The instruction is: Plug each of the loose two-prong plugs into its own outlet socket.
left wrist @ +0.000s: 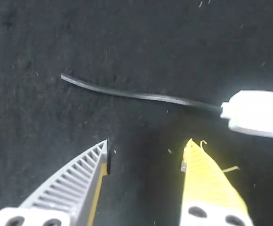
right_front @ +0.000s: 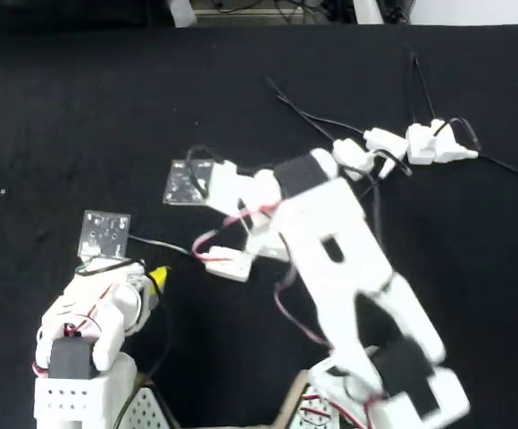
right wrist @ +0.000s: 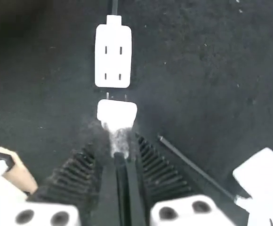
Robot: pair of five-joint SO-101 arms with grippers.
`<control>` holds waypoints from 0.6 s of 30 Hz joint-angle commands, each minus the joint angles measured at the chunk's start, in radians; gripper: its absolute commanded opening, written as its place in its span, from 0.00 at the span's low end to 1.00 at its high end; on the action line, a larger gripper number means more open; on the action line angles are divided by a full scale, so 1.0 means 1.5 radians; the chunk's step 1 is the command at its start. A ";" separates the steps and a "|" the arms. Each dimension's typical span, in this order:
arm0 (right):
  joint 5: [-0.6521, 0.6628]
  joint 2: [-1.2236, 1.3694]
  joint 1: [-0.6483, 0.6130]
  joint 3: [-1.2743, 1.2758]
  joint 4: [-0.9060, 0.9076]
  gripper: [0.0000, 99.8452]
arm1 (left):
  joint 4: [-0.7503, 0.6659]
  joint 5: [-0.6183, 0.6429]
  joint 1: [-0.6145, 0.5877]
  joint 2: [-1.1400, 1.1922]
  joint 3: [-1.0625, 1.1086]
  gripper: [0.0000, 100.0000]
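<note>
My right gripper (right wrist: 116,148) is shut on the tail of a white two-prong plug (right wrist: 116,112). The plug's prongs point at a white outlet block (right wrist: 113,51) and stop just short of its near edge. In the high view the right gripper (right_front: 219,183) sits near the centre, beside its own camera board. The same white outlet block (right_front: 229,264) with a thin black cable (left wrist: 136,95) lies in front of my left gripper (left wrist: 148,141). The left gripper is open with nothing between its fingers, low over the mat near the table's front left (right_front: 152,281).
Several more white plugs (right_front: 386,143) with black cords lie in a cluster at the back right. A camera board is mounted on the left arm. The outlet block (right wrist: 263,174) lies close beside the right gripper, its loose cable end by the left gripper.
</note>
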 commanded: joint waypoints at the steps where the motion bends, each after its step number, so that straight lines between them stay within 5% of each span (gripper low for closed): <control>1: 0.027 0.081 0.012 -0.088 0.006 0.01 | 0.003 -0.012 -0.060 0.006 -0.004 0.26; 7: 0.066 0.145 -0.004 -0.141 0.049 0.01 | 0.003 -0.073 -0.182 0.004 0.011 0.26; 18: 0.113 0.144 -0.052 -0.139 0.072 0.01 | 0.008 -0.073 -0.152 0.004 0.042 0.26</control>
